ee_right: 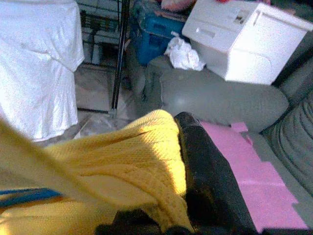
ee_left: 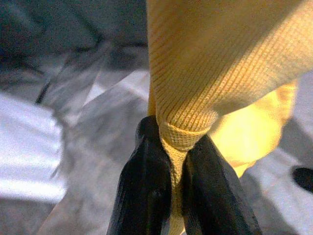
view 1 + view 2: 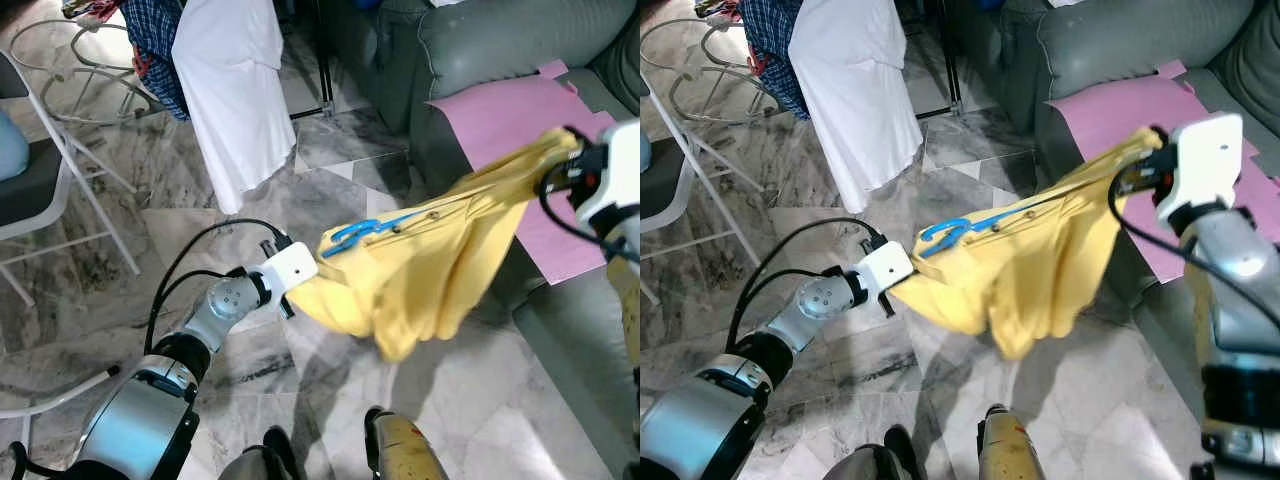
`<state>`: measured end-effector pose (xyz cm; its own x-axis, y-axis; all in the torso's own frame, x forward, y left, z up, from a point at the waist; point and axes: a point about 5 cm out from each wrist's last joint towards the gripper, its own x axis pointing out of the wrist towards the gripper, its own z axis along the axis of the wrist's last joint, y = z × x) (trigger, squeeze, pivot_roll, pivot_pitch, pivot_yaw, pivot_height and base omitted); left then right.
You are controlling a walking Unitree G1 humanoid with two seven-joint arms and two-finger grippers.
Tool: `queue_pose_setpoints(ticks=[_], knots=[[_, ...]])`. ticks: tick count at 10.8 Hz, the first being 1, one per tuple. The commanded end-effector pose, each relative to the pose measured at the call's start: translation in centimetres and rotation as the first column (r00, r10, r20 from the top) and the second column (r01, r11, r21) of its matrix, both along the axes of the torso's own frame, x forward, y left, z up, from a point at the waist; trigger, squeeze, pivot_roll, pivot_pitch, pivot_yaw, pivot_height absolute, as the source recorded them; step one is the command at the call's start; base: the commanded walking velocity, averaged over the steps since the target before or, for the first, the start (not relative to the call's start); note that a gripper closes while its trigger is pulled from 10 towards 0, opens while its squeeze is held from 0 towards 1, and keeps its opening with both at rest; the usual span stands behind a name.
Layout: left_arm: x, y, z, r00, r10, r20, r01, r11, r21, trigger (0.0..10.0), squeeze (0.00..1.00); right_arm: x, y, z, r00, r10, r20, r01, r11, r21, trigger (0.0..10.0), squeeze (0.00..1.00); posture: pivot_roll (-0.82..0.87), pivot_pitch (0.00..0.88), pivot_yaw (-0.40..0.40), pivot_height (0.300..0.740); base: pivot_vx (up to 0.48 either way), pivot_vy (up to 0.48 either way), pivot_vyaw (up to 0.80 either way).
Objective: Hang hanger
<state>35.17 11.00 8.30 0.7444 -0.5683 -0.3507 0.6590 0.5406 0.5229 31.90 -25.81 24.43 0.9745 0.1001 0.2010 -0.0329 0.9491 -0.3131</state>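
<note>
While both grippers pinch it, a yellow knit shirt (image 3: 430,260) hangs stretched above marble floor (image 3: 330,180).
Left gripper (image 2: 177,147) jaws clamp its hem; right gripper (image 1: 188,147) clamps its far edge; blue hanger (image 3: 945,234) sits inside.

One yellow knitted shirt (image 3: 430,260) and one blue plastic hanger (image 3: 362,231) are here. One white hanging shirt (image 3: 235,75) and one pink flat mat (image 3: 520,140) too. Two grippers: left gripper (image 2: 173,161), right gripper (image 1: 190,161).

White shirt (image 3: 232,80) hanging by plaid cloth (image 3: 155,40), grey sofa (image 3: 480,40) with pink sheet (image 3: 520,120), marble floor (image 3: 330,170), folding chair (image 3: 50,190)
</note>
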Motion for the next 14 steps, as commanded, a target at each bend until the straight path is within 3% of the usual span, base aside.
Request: queue_pose_setpoints(ticks=[1, 3, 4, 5, 7, 8, 9, 11, 12, 13, 14], knots=[[-2.1, 7.0, -4.3, 0.939, 0.298, -0.173, -0.273, 0.950, 0.152, 0.0, 0.00, -1.4, -1.9, 3.4, 0.982, -0.110, 0.154, 0.107, 0.994, 0.032, 0.0, 0.00, -0.39, 0.233, 0.123, 0.740, 0.000, 0.000, 0.00], [-1.5, 6.3, -4.0, 0.893, 0.419, -0.165, -0.421, 0.907, 0.025, 0.0, 0.00, -1.2, 1.2, 1.0, 0.993, -0.045, 0.108, 0.035, 0.995, 0.095, 0.0, 0.00, -0.39, 0.234, 0.123, 0.740, 0.000, 0.000, 0.00], [-1.2, 4.7, -3.8, 0.848, 0.473, -0.239, -0.511, 0.849, -0.132, 0.0, 0.00, -0.7, 3.1, -0.8, 0.997, -0.022, 0.075, 0.013, 0.992, 0.124, 0.0, 0.00, -0.39, 0.234, 0.123, 0.740, 0.000, 0.000, 0.00], [-1.1, 3.1, -3.9, 0.839, 0.451, -0.303, -0.522, 0.826, -0.215, 0.0, 0.00, -0.2, 4.0, -1.9, 0.998, -0.025, 0.057, 0.017, 0.989, 0.148, 0.0, 0.00, -0.38, 0.225, 0.118, 0.740, 0.000, 0.000, 0.00], [-1.1, -0.6, -3.6, 0.850, 0.345, -0.399, -0.482, 0.815, -0.322, 0.0, 0.00, 0.9, 5.3, -4.3, 0.999, -0.051, -0.002, 0.051, 0.990, 0.131, 0.0, 0.00, -0.36, 0.218, 0.117, 0.740, 0.000, 0.000, 0.00], [-0.7, -2.1, -2.8, 0.842, 0.306, -0.444, -0.488, 0.782, -0.387, 0.0, 0.00, 1.5, 6.3, -5.7, 0.999, -0.038, -0.038, 0.042, 0.992, 0.117, 0.0, 0.00, -0.35, 0.211, 0.113, 0.740, 0.000, 0.000, 0.00], [-0.2, -3.1, -1.9, 0.814, 0.299, -0.497, -0.535, 0.719, -0.444, 0.0, 0.00, 1.7, 7.6, -7.6, 0.996, -0.025, -0.083, 0.035, 0.993, 0.114, 0.0, 0.00, -0.33, 0.205, 0.113, 0.740, 0.000, 0.000, 0.00], [-0.1, -4.7, -1.2, 0.809, 0.214, -0.547, -0.529, 0.672, -0.519, 0.0, 0.00, 1.5, 9.6, -10.8, 0.986, 0.013, -0.163, 0.000, 0.997, 0.079, 0.0, 0.00, -0.31, 0.191, 0.114, 0.740, 0.000, 0.000, 0.00], [-0.2, -5.3, -1.1, 0.815, 0.161, -0.557, -0.498, 0.686, -0.530, 0.0, 0.00, 1.4, 9.4, -12.1, 0.982, -0.004, -0.189, 0.017, 0.998, 0.065, 0.0, 0.00, -0.30, 0.188, 0.117, 0.740, 0.000, 0.000, 0.00], [-0.2, -5.3, -1.0, 0.805, 0.162, -0.570, -0.511, 0.676, -0.530, 0.0, 0.00, 1.3, 9.3, -12.9, 0.977, -0.010, -0.211, 0.021, 0.998, 0.051, 0.0, 0.00, -0.30, 0.189, 0.119, 0.740, 0.000, 0.000, 0.00], [0.0, -5.2, -0.7, 0.804, 0.160, -0.573, -0.515, 0.669, -0.536, 0.0, 0.00, 0.9, 9.5, -14.7, 0.965, -0.017, -0.263, 0.008, 0.999, -0.036, 0.0, 0.00, -0.30, 0.189, 0.119, 0.740, 0.000, 0.000, 0.00]])
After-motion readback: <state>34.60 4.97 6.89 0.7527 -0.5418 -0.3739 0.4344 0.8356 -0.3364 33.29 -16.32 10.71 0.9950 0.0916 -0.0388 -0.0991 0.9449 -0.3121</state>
